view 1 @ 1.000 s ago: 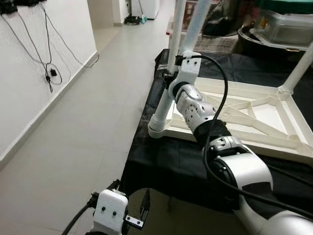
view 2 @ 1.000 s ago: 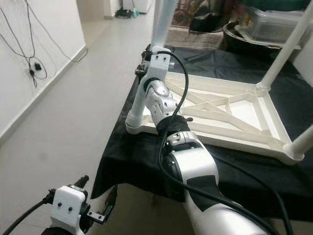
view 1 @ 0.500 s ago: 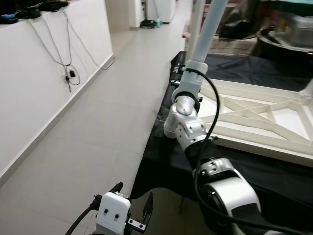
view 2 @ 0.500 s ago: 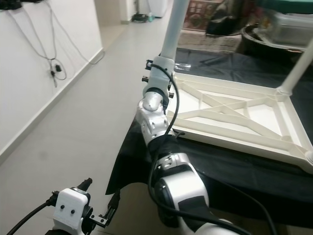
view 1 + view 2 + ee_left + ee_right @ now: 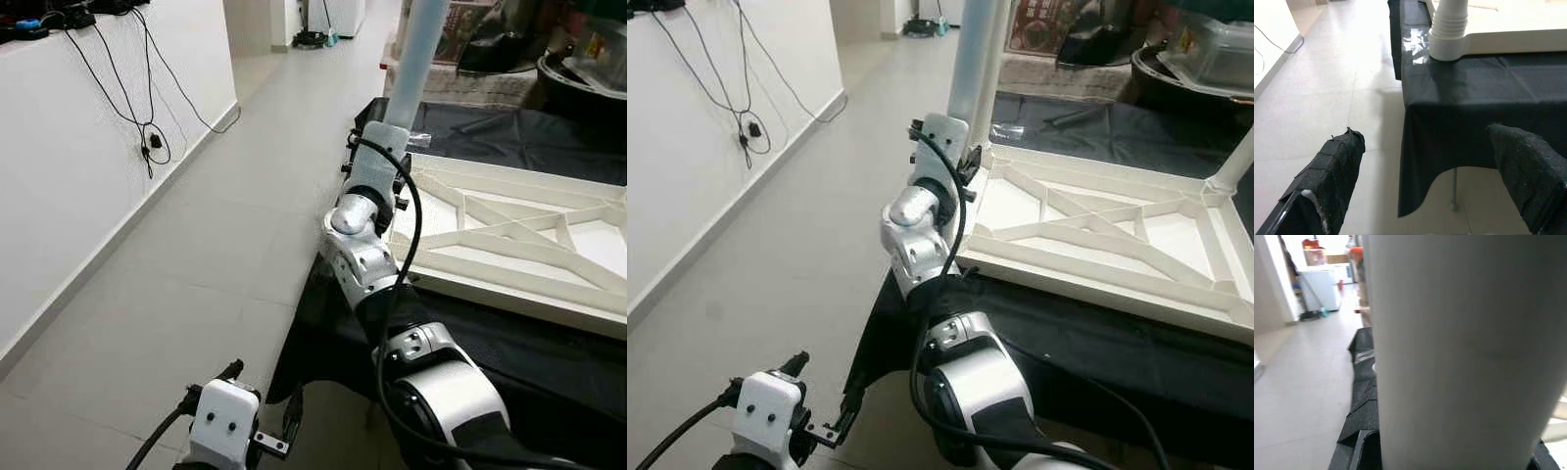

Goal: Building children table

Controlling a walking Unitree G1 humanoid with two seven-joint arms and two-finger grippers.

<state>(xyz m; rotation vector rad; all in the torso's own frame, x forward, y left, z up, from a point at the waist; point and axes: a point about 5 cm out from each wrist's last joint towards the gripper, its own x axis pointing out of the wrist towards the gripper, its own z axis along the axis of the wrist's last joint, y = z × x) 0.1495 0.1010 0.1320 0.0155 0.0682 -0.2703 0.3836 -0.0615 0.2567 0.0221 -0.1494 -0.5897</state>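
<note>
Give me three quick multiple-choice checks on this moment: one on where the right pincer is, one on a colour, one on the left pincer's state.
1. Where is the right pincer?
A. At the upright table leg on the frame's near corner
B. On the floor
C. Inside the grey bin

2. What colour is the cloth under the table frame?
A. Red
B. Black
C. Yellow

3. How is the left pincer?
A. Shut on a screw
B. Shut on the cloth
C. Open, holding nothing

Answers:
1. A, the arm reaches up to that white leg, which looms close in the right wrist view.
2. B, black fabric drapes over the edge.
3. C, its fingers stand wide apart with floor between.
</note>
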